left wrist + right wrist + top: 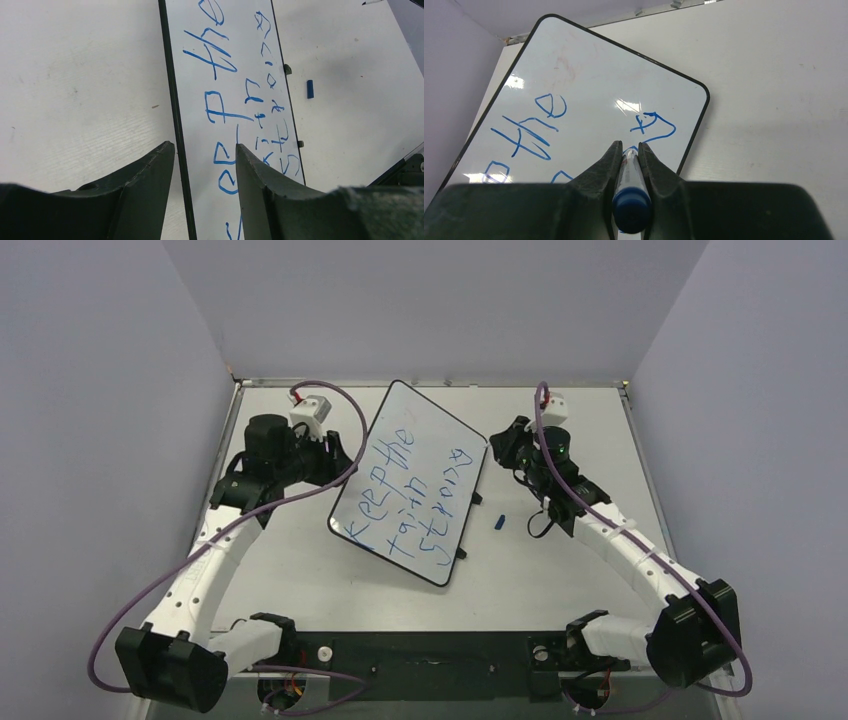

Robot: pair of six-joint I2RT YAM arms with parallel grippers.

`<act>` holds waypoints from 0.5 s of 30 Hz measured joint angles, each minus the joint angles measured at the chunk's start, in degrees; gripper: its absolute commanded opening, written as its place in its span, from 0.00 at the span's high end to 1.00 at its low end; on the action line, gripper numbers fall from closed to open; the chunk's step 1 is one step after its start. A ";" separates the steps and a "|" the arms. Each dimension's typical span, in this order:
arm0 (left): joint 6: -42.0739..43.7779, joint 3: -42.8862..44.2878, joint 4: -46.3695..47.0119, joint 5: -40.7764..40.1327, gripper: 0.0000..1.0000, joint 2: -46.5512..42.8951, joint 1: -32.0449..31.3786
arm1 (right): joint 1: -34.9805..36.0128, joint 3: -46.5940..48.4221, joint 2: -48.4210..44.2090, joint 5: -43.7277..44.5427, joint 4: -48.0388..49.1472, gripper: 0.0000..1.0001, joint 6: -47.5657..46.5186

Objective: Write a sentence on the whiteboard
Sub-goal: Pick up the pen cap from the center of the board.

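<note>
The whiteboard point(410, 405) lies tilted on the table between the two arms. The sentence point(415, 495) runs over it in slanted blue lines, reading roughly "Keep the faith strong". My left gripper point(338, 458) is at the board's left edge. In the left wrist view it point(204, 146) is open, and the whiteboard's point(191, 92) black rim runs between the jaws without touching either. My right gripper point(500, 447) hovers at the board's far right corner. In the right wrist view it point(628, 146) is shut on a blue marker pen point(630, 185), tip over the last word point(651, 127).
A small blue pen cap point(500, 522) lies on the table just right of the board, also seen as the cap point(310, 89) in the left wrist view. Grey walls close in the table on three sides. Purple cables loop from both arms.
</note>
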 measured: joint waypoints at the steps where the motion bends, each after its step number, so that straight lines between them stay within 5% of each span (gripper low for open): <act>1: 0.07 0.52 -0.17 -0.48 0.54 -0.13 -0.04 | -0.13 0.00 -0.42 0.11 -0.07 1.00 -0.04; 9: 0.31 5.03 -3.45 -4.17 0.53 -1.18 -1.68 | -0.76 0.00 -2.58 0.61 -0.70 1.00 -0.39; 15: 0.28 10.78 -5.70 -11.78 0.54 -1.03 -13.44 | -1.57 1.16 -5.16 1.95 -4.35 1.00 -1.33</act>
